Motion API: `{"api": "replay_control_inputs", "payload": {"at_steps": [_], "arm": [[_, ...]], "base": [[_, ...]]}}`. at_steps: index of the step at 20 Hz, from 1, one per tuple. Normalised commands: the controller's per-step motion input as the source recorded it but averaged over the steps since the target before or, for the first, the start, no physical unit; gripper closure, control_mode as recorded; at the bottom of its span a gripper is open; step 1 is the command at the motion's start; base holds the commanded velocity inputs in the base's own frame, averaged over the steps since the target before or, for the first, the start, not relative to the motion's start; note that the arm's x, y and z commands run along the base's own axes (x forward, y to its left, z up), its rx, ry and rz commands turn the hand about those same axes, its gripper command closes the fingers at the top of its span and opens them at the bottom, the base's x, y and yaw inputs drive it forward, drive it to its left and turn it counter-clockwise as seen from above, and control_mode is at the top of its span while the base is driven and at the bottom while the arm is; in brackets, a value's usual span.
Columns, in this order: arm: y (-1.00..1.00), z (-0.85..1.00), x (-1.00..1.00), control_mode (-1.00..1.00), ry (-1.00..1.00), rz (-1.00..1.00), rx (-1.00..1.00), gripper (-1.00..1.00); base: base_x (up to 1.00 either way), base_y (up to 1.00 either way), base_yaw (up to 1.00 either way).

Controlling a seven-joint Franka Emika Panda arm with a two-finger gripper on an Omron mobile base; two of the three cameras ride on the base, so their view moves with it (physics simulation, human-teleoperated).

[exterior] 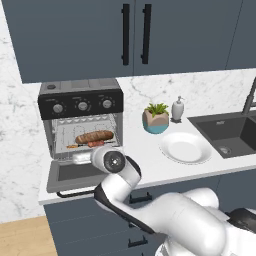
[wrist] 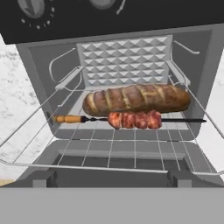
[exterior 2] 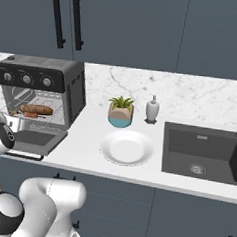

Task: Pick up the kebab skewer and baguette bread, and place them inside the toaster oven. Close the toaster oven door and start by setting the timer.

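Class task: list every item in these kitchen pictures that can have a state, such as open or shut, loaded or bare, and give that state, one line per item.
toaster oven door: dropped open
toaster oven: holds both foods on its wire rack
baguette bread: lying on the rack
kebab skewer: lying on the rack, in front of the bread
gripper: open, holding nothing
white plate: bare
upper cabinet doors: shut

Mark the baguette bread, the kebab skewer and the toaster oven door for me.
baguette bread point(wrist: 136, 99): hand view, middle of the scored crust.
kebab skewer point(wrist: 134, 119): hand view, the meat chunks at mid-stick.
toaster oven door point(exterior: 70, 172): left base view, dark glass window of the dropped-open door.
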Motion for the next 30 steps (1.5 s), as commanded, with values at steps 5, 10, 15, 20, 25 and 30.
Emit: {"api": "replay_control_inputs", "payload": {"at_steps": [5,10,15,20,25,30], "arm": [[0.10,-0.09,0.22,-1.00,0.01,0.00,0.00,-1.00],[0.03,-0.04,0.14,-1.00,0.03,0.00,0.00,-1.00],[0.00,-0.15,0.03,-1.00,0.04,0.00,0.00,-1.00],[0.00,-0.14,0.00,-1.00,0.00,0.00,0.00,-1.00],[0.00,0.00,0.08,-1.00,0.00,-0.01,0.00,-1.00],[0.00,0.00,0.10,-1.00,0.00,-0.01,0.00,-1.00]], "base": [[0.00,0.00,0.00],[0.00,0.00,0.00],[0.00,0.00,0.00],[0.00,0.00,0.00],[0.00,0.00,0.00],[0.00,0.00,0.00]]}}
